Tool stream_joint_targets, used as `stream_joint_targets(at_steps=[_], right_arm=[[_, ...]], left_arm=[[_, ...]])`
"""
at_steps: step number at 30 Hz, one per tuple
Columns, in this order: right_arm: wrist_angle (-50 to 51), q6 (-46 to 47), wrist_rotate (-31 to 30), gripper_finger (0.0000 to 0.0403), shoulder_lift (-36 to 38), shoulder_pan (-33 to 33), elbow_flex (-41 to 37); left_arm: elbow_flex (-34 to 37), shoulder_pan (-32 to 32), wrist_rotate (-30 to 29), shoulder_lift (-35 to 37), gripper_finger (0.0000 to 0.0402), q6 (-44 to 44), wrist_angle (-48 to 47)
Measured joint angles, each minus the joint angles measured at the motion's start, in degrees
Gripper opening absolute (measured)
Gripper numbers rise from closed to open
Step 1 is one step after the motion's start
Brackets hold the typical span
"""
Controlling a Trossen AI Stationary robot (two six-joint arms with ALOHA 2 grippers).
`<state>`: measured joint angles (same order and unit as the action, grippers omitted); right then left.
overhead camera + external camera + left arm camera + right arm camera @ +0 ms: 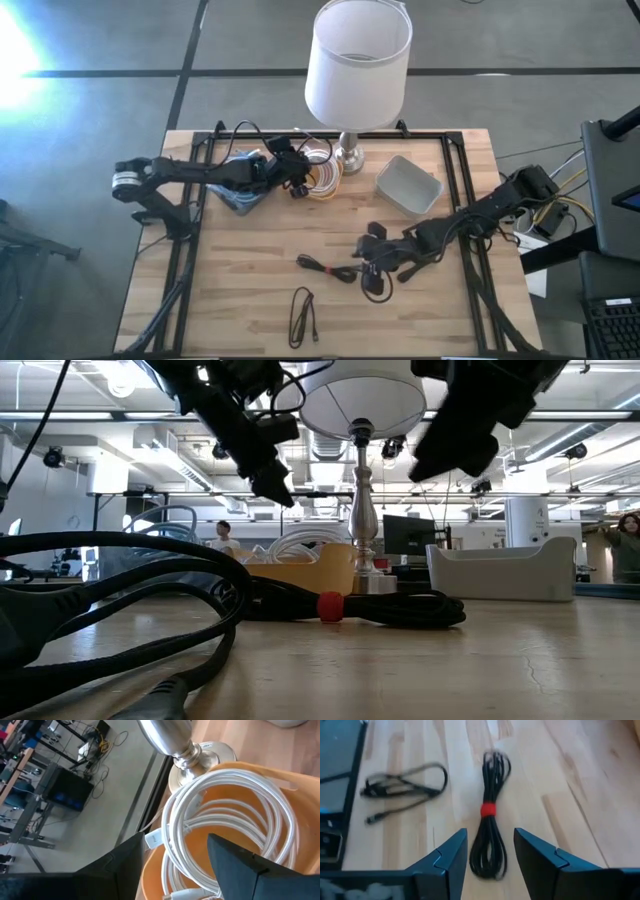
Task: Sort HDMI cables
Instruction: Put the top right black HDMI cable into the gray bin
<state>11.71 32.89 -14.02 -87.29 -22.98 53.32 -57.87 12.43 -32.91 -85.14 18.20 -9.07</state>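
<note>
Two white coiled HDMI cables [225, 815] lie in the orange tray [280, 780] beside the lamp's foot. My left gripper [175, 870] hangs open just above them, clear of the coils. A black HDMI cable bundle with a red tie [489, 827] lies flat on the table. My right gripper [490, 857] stands open over its near end, one finger on either side, above the bundle and not touching it. A second black cable [303, 316] lies loose near the table's front edge. A light blue heap [240, 195] shows under my left arm, partly hidden.
The lamp [357, 70] stands at the table's far middle, its metal foot [197, 755] right beside the orange tray. A grey tray [408, 185] sits to the right of it. Bare wood [230, 290] lies at the near left.
</note>
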Motion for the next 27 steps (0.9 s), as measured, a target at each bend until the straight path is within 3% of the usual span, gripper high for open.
stream_joint_targets(at_steps=[13,18,23,27], right_arm=[[38.64,10.47,20.56,0.0169,0.57,-3.13,2.31],[39.57,4.44,20.58,0.0169,0.55,-6.74,-1.06],[39.07,-1.31,12.74,0.0169,0.51,-8.64,-4.91],[35.62,-1.42,12.94,0.0169,0.55,-8.66,-8.28]], left_arm=[[0.0,0.0,0.01,0.0,0.022,-1.35,-0.86],[0.0,0.0,0.02,0.0,0.022,-1.84,-0.81],[0.0,0.0,0.02,0.0,0.0218,-1.89,-0.71],[0.0,0.0,0.02,0.0,0.0218,-2.2,-0.66]])
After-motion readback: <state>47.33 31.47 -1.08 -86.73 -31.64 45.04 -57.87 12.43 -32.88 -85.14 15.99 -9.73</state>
